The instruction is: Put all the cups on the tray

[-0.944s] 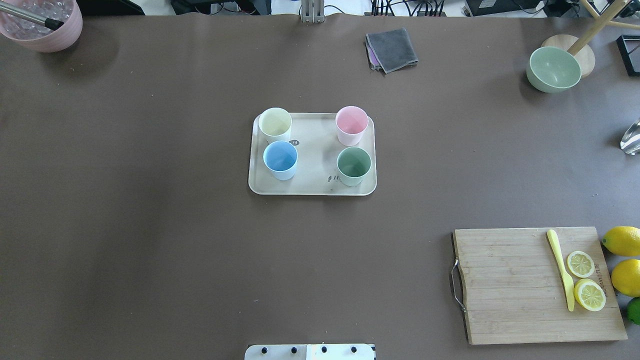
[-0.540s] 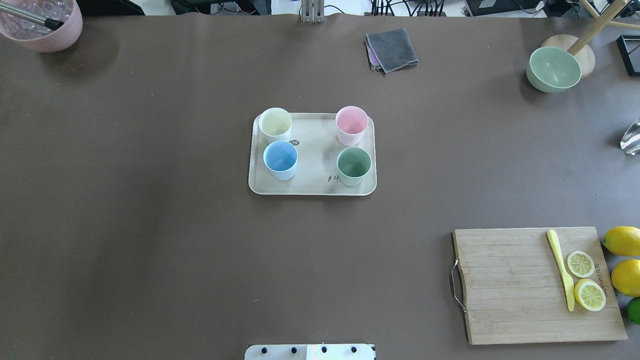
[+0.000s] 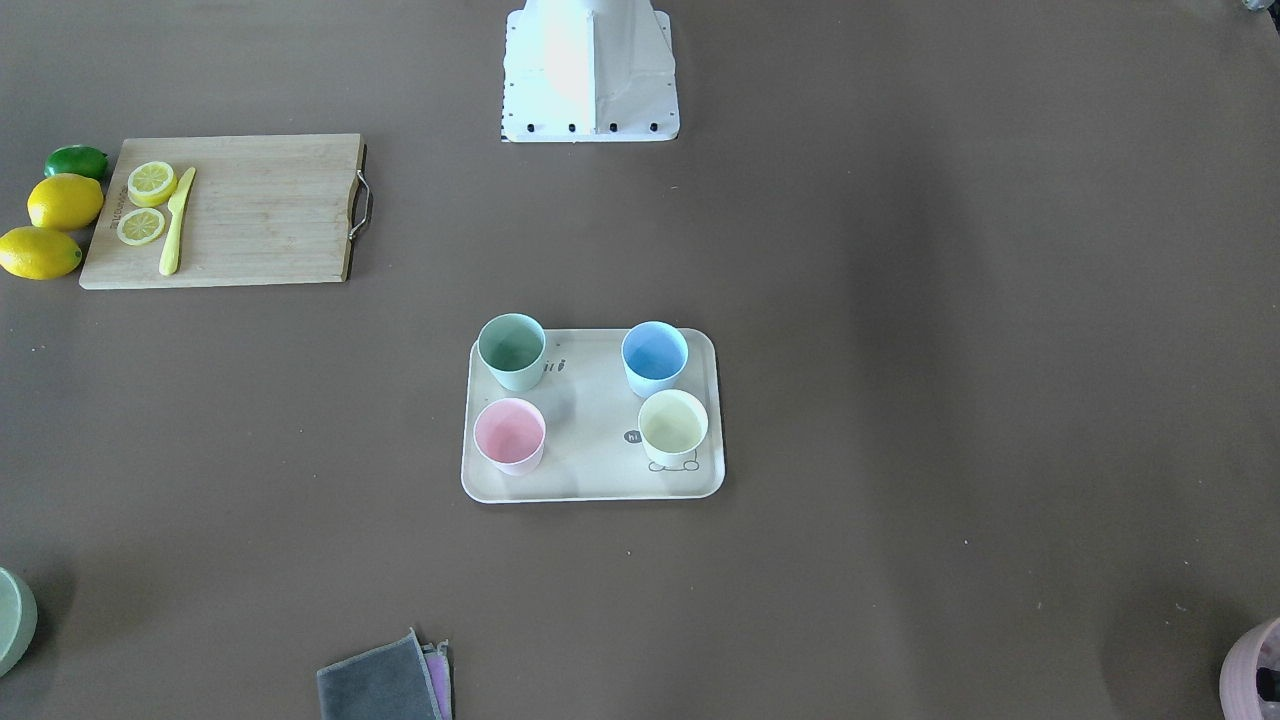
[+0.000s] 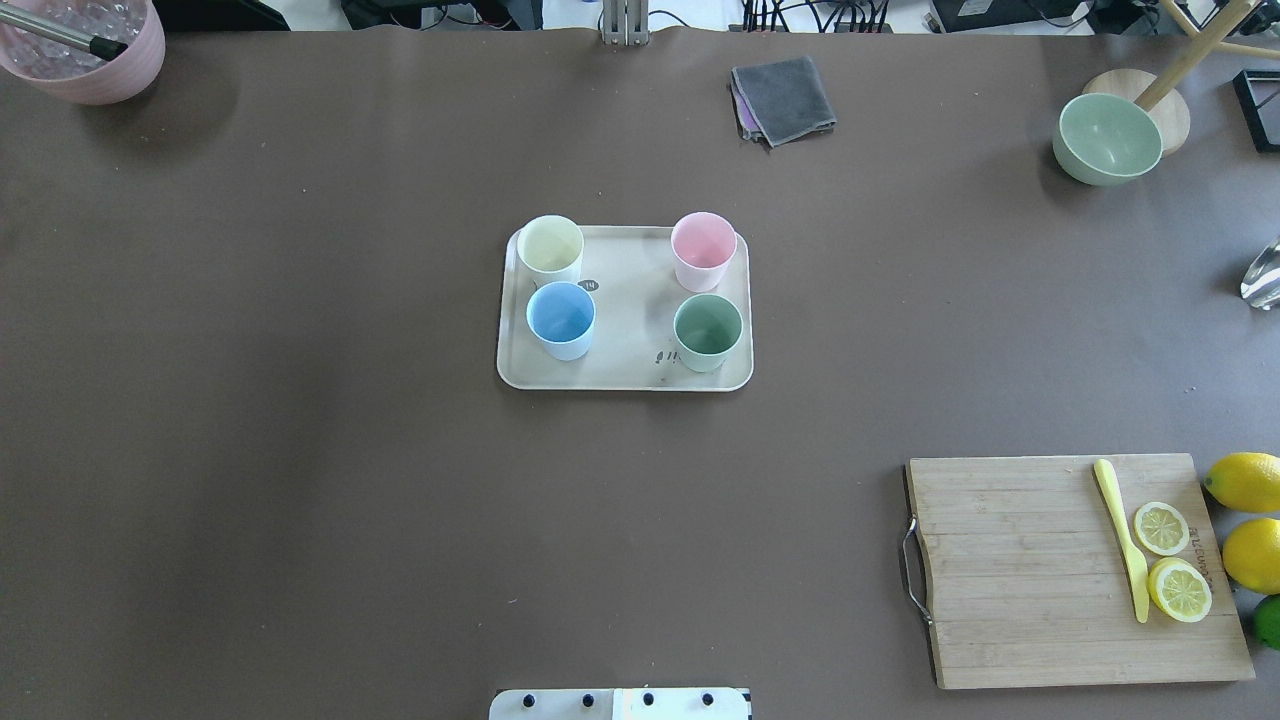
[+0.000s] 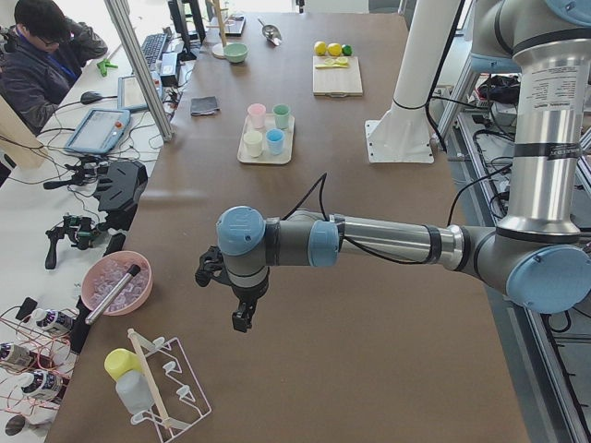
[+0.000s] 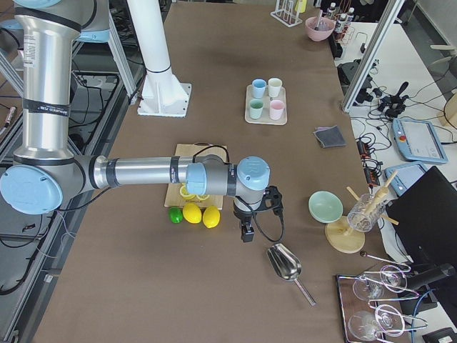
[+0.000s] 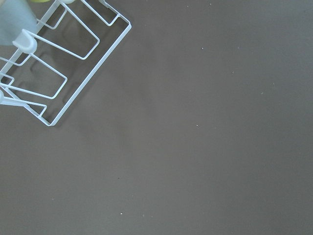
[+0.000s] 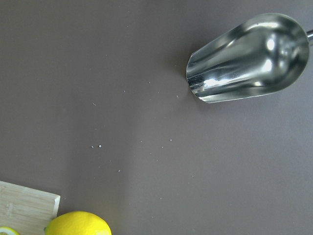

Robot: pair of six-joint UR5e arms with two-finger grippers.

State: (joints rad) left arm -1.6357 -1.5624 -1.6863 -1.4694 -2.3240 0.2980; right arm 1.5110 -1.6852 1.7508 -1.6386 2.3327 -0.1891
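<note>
table [image 4: 300,450]: I see two cups off the tray, on the wire rack. left arm [image 5: 369,242] is stretched over the table's left end and right arm [image 6: 136,173] over its right end, both well apart from the middle.

tray [image 4: 628,345]: mid-table, roughly between the two sets of fingers and far from both.

cups: four are upright on the tray, inside the rim. cream-yellow cup [image 4: 550,245] and light blue cup [image 4: 561,318] are on the side toward the left fingers, just beside each other. pink cup [image 4: 703,250] and mint green cup [image 4: 708,330] are on the side toward the right fingers.

left gripper [image 5: 239,318]: points down above bare table, with the wire rack [image 7: 58,63] just off to one side of the fingers. Two cups on the rack are near. Released or clenched, can't tell; only the side view has it and the wrist cam shows no fingers.

right gripper [image 6: 246,232]: same posture, above bare table. metal scoop [image 8: 249,56] is near on one side of the fingers, a lemon [image 8: 78,223] near on the other. Finger state, can't tell either.

My read:
- Step: the placing isn't done, four of six on the tray, arms parked out wide.
- Next move: grasp a cup from the rack with the left gripper.
- If the arms do move, lift straight off first so the fingers clear the rack and the scoop.
</note>
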